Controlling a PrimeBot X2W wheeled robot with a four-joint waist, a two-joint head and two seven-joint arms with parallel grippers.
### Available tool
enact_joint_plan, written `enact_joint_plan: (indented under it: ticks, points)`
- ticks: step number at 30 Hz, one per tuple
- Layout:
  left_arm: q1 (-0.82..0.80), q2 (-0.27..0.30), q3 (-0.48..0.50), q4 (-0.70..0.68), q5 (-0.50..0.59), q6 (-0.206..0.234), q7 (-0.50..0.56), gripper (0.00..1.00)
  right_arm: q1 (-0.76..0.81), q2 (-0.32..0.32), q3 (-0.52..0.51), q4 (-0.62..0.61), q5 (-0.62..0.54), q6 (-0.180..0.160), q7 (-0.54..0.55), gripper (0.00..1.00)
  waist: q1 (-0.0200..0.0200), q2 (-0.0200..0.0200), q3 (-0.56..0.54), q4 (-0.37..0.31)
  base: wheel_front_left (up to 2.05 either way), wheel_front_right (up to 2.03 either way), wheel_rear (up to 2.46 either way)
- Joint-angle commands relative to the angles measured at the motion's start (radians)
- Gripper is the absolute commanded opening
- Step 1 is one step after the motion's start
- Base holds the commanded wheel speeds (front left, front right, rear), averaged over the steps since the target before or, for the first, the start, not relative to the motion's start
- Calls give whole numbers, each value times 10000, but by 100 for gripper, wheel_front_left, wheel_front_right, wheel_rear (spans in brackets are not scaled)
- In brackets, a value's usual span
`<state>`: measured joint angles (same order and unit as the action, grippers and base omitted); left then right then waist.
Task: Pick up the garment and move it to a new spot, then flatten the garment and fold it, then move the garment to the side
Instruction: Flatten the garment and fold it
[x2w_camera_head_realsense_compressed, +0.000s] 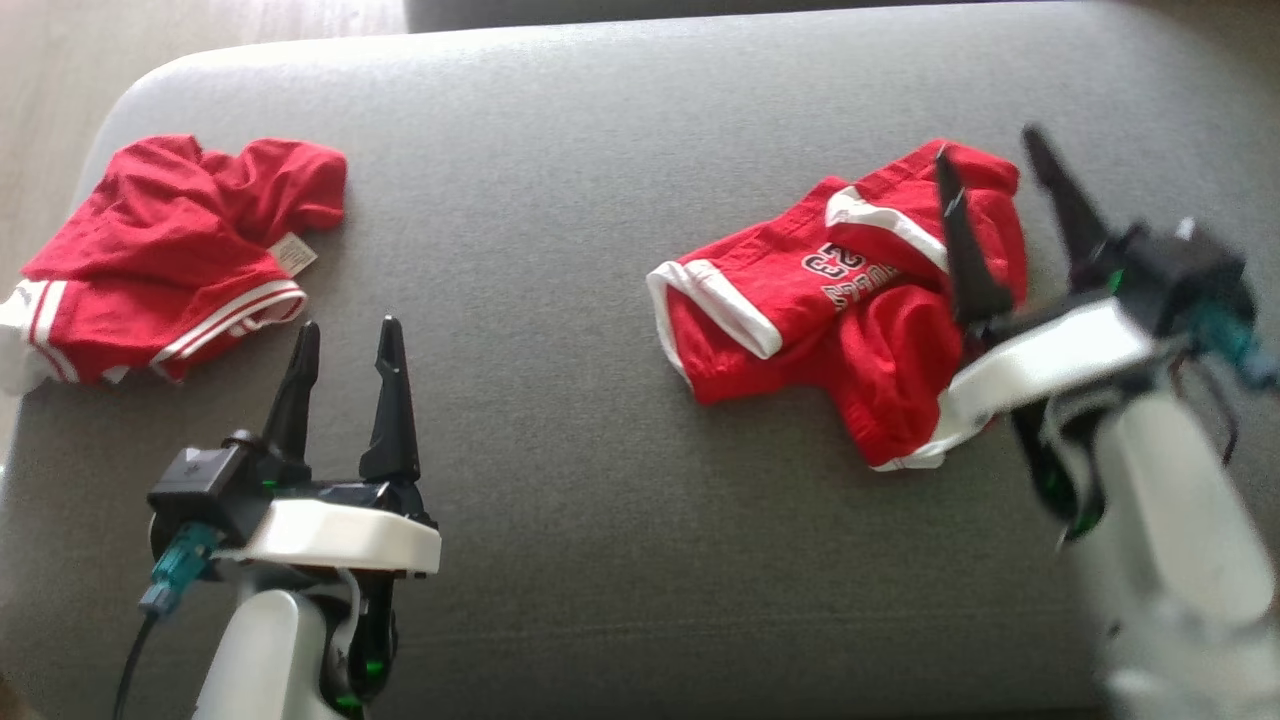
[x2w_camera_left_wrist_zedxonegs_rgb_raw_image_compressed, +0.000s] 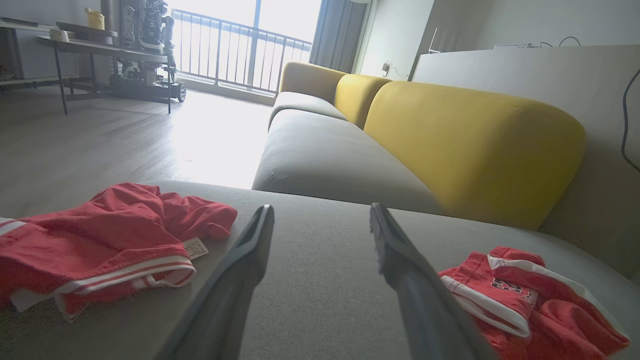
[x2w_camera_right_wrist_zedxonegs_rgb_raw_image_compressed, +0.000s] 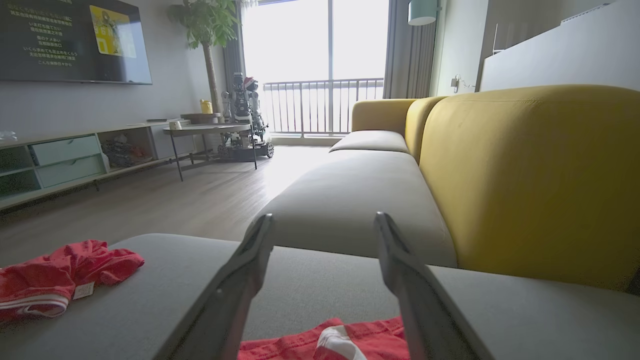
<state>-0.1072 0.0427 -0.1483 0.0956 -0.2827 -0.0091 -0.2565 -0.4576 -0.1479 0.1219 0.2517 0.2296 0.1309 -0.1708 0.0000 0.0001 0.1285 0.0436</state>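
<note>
Currently the red garment (x2w_camera_head_realsense_compressed: 800, 310) lies crumpled right of centre on the grey cushion (x2w_camera_head_realsense_compressed: 580, 480), with the right gripper (x2w_camera_head_realsense_compressed: 985, 145) over its right edge, fingers spread and empty. The left gripper (x2w_camera_head_realsense_compressed: 349, 325), lower left, is also spread wide; a second red garment (x2w_camera_head_realsense_compressed: 170, 250) sits at upper left.

I see my left gripper (x2w_camera_head_realsense_compressed: 349, 325) at the lower left of the head view, fingers spread and pointing up. My right gripper (x2w_camera_head_realsense_compressed: 985, 142) is at the right edge, leaning left with its fingers parted, and its pale forearm (x2w_camera_head_realsense_compressed: 1170, 500) is blurred.
</note>
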Motion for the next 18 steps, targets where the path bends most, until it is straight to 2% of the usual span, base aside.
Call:
enact_joint_plan:
  ticks: [1, 9, 12, 18]
  points:
    - [-219, 76, 328, -390, 105, -16, -53, 100, 278, 229, 219, -716, -81, -2, -84, 100, 0, -1, -24, -138, 0, 0, 0]
    - [64, 76, 276, -232, 221, -84, -53, 100, 2324, 873, 217, -1691, -857, -2, -245, 100, 0, -1, -47, -608, 0, 0, 0]
    - [68, 76, 269, -166, -112, -93, -53, 100, 2497, 939, 278, -1717, -1040, -2, -335, 100, 0, -1, -21, -642, 0, 0, 0]
    - [-11, 76, 97, -85, -87, -130, -53, 100, 2280, 971, 409, -1603, -1185, -2, -328, 100, 0, -1, 92, -406, 0, 0, 0]
